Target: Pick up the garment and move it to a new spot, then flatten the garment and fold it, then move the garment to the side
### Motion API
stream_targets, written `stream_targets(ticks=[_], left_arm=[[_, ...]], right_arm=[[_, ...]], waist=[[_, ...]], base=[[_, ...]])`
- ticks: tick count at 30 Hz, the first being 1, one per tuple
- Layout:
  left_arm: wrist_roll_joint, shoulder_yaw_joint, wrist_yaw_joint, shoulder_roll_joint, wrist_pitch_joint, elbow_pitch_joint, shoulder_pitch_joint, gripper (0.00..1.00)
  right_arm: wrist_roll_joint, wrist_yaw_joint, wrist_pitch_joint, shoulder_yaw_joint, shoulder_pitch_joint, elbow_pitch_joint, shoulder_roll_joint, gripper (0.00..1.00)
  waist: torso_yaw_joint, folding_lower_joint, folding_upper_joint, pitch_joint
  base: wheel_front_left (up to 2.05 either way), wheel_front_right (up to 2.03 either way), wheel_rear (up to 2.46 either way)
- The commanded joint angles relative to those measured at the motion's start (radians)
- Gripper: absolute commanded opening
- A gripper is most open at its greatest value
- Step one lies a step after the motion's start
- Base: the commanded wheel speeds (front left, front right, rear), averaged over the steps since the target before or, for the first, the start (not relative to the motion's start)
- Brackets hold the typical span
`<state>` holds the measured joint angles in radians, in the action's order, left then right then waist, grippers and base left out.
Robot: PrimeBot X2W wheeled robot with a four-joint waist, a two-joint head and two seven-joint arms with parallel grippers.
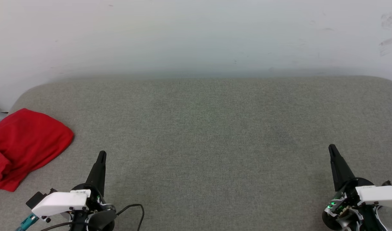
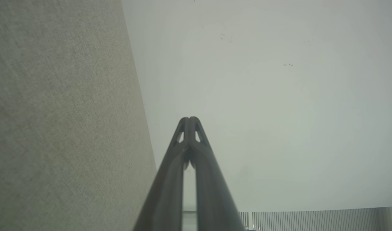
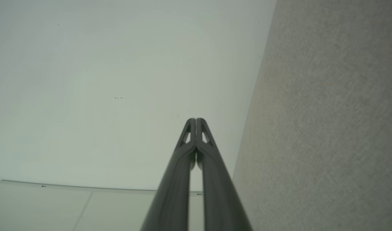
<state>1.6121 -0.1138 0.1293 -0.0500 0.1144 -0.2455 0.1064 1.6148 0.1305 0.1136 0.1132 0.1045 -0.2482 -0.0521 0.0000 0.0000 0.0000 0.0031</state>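
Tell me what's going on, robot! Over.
Left gripper shut, empty. Right gripper shut, empty. Garment bunched at the left edge of the grey surface, apart from both grippers. Nothing in the way.

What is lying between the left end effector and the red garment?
Nothing. In the head view, a bare stretch of the grey fabric surface runs from the shut left end effector to the garment.

The garment lies at the far left of the padded surface, with the wall behind. The left gripper sits near the garment's right. The right gripper is well apart, far right.
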Motion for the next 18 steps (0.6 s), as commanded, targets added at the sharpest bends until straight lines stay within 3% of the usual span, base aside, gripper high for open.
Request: stream_targets(ticks=[1,18], left_arm=[[0.001,-0.001,0.005,0.0,0.001,0.0,0.007,0.0],[0.001,-0.001,0.005,0.0,0.001,0.0,0.007,0.0]], right_arm=[[-0.006,0.0,-0.001,0.0,0.013,0.003,0.003,0.0],[-0.006,0.0,-0.001,0.0,0.013,0.003,0.003,0.0]], waist=[[0.0,0.0,0.0,0.0],[0.0,0.0,0.0,0.0]], base=[[0.0,0.0,0.0],[0.0,0.0,0.0]])
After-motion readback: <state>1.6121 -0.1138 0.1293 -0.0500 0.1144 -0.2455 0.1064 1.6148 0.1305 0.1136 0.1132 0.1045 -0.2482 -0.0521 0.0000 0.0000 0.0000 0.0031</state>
